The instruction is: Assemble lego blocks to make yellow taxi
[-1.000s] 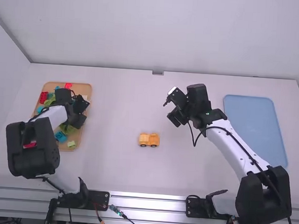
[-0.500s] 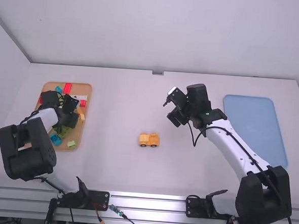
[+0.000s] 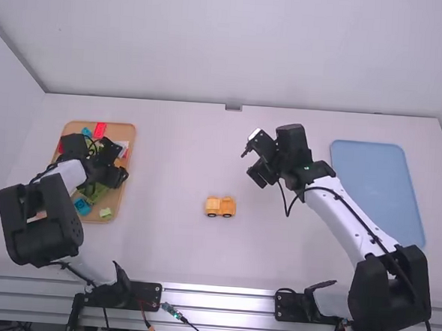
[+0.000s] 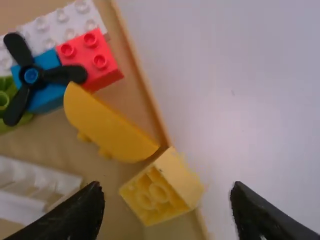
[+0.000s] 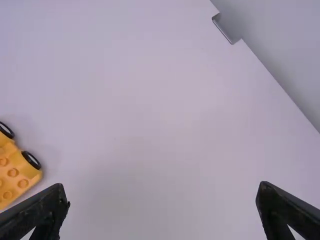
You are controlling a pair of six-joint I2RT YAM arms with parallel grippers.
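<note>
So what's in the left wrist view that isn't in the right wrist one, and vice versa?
Left wrist view: tray, red block, blue block with black propeller, curved orange piece, yellow block.

Right wrist view: wheeled orange vehicle, metal bracket.

Both: white table and an open gripper, left gripper and right gripper respectively.

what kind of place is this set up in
Most likely a robotics lab or test station: two white-and-black robot arms are mounted on a silver metal rail, a smooth white table has plain white walls behind it, and coloured toy bricks sit in a shallow tan tray.
</note>
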